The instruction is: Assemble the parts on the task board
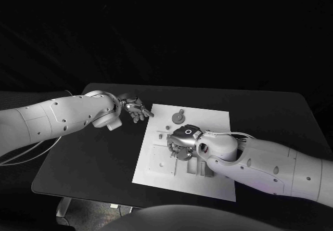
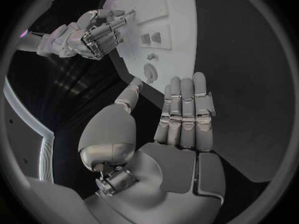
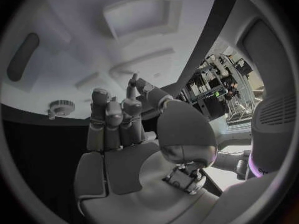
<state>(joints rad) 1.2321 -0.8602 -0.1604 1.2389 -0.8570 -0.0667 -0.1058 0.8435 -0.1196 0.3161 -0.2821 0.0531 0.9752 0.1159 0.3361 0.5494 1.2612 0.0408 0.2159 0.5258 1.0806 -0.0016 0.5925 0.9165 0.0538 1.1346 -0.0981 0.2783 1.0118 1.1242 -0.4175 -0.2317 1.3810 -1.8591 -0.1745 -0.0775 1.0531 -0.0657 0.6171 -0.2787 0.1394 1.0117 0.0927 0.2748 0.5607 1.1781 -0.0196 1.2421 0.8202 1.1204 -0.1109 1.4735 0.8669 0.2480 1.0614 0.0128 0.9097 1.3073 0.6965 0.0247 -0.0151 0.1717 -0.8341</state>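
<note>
Right hand (image 1: 182, 141) sits over the task board (image 1: 208, 120), fingers curled, empty; gear part (image 1: 178, 117) lies just beyond it. Left hand (image 1: 134, 109) released, off-board.

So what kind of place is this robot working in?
Probably a robotics lab or test bench: a black table with a white task board, dark backdrop behind, and shelves of equipment beyond the right hand.

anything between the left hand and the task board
Only bare black table. In the head view, the left hand hovers just off the task board near its far left corner, with nothing lying in the gap.
</note>
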